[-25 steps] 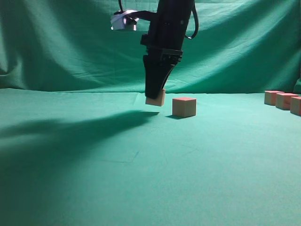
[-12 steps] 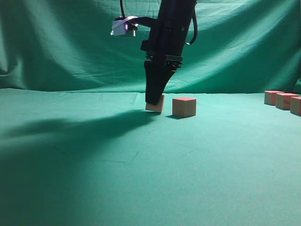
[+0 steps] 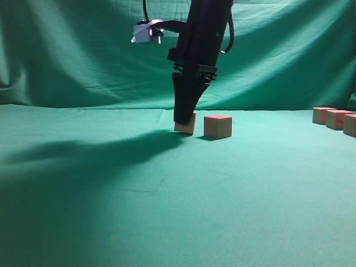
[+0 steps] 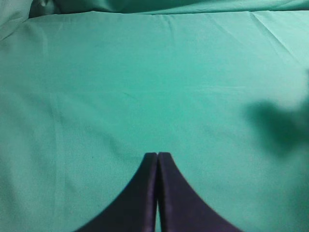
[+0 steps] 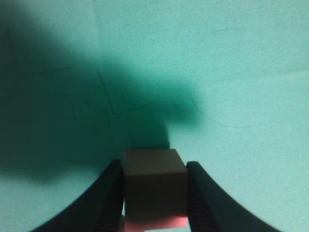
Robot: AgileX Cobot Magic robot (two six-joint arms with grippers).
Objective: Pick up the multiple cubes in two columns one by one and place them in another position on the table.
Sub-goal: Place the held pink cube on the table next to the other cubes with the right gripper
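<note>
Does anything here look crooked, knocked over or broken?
Nothing stands out. The right gripper holds one cube at the table, beside another upright cube. More cubes sit in a neat row at the far right.

A draped green backdrop cloth (image 3: 83, 61) fills the upper half of the frame, hanging in soft folds.

place: staged lab setup | evidence: green backdrop cloth (image 3: 83, 55) draped behind cloth-covered table (image 3: 167, 211)
</note>
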